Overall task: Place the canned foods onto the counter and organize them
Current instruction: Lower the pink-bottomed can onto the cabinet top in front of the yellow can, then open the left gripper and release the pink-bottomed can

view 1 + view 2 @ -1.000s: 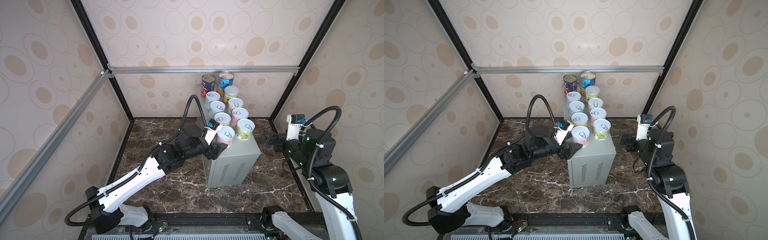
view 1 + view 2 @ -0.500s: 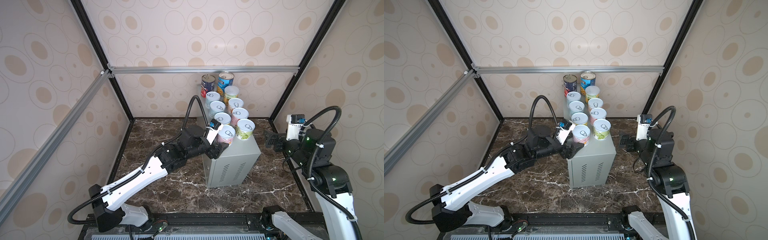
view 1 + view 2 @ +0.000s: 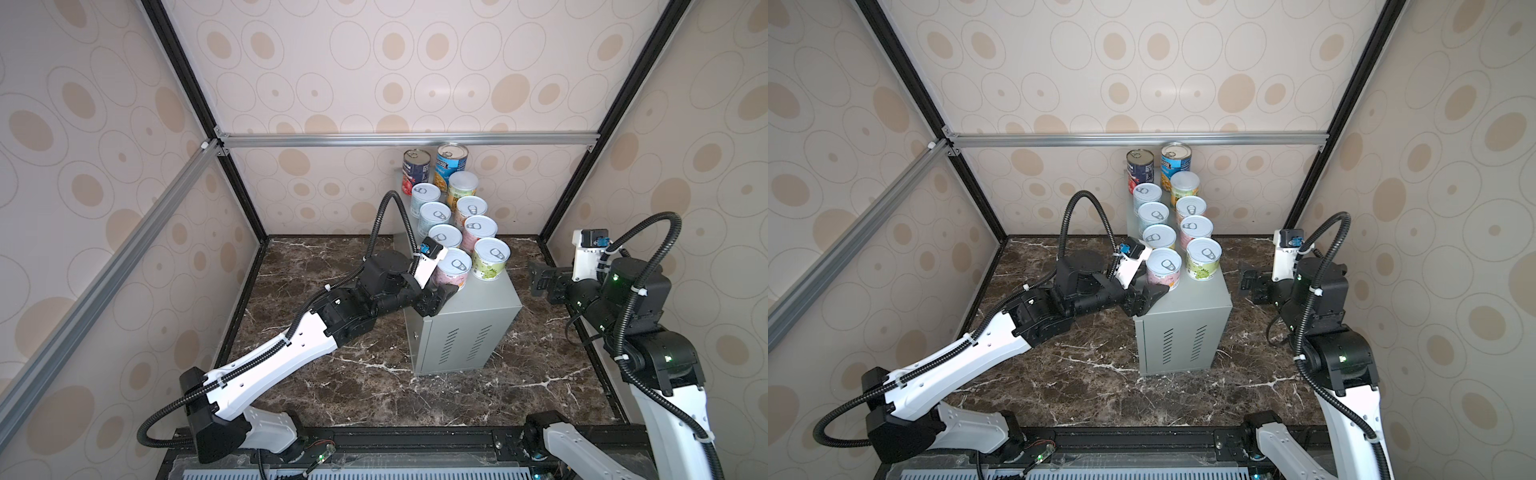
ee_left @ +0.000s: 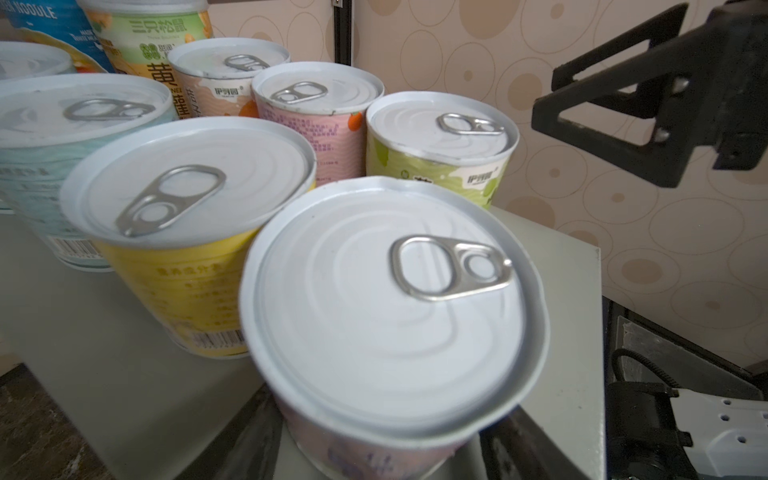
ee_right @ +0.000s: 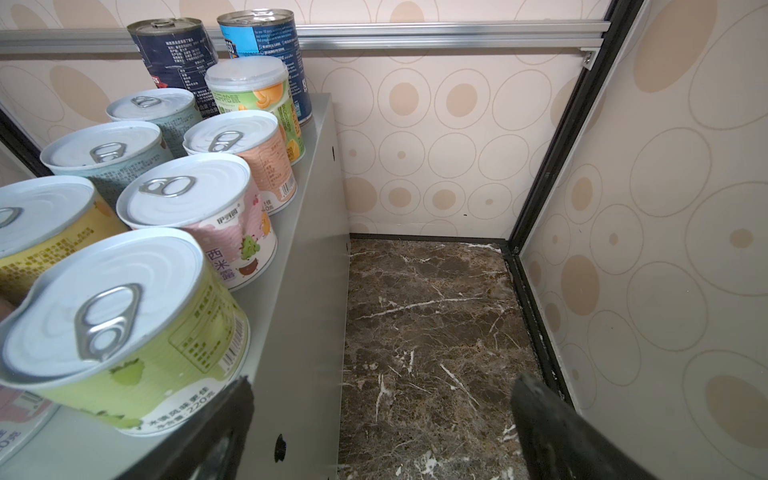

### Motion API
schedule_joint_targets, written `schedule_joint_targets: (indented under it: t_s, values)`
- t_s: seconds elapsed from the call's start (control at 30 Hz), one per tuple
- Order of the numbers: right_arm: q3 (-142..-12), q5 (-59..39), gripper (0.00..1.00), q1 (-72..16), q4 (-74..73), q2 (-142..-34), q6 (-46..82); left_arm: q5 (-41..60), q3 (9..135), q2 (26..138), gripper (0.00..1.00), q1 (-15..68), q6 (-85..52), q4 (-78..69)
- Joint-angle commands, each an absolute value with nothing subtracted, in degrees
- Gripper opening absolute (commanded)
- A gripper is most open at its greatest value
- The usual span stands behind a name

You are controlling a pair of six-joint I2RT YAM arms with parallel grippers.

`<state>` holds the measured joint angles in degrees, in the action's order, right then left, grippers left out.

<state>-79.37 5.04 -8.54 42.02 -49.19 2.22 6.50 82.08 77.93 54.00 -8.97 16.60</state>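
Observation:
Ten canned foods stand in two rows on the grey counter. Two tall cans, navy-red and blue-yellow, are at the back, with a green-yellow can in front of them. My left gripper reaches in from the left and is shut on the pink can at the front of the left row, a finger on each side of its wall. The light green can stands beside it. My right gripper hovers open to the right of the counter, holding nothing.
The counter stands against the back wall on the dark marble floor. Patterned walls and black frame posts enclose the cell. An aluminium rail runs behind the tall cans.
My left gripper's fingers have drawn in against the pink can, and the left arm has shifted slightly forward. The can has shifted slightly with it. The right arm has not moved.

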Motion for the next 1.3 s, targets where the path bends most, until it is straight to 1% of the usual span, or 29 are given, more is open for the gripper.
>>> schedule_joint_targets:
  t_s: [0.0, 0.93, 1.27]
  values:
    - [-79.5, 5.9, 1.00, -8.1, 42.4, -48.5, 1.4, 6.9, 81.8, 78.8, 0.71, 53.9, -8.3, 15.6]
    - [-79.6, 6.1, 1.00, -8.1, 42.4, -48.5, 1.2, 4.9, 79.9, 77.5, 0.71, 50.9, -10.1, 13.4]
    - [-79.5, 5.5, 1.00, -8.1, 42.1, -48.7, 1.4, 4.4, 78.5, 76.1, 0.74, 50.1, -10.3, 13.4]
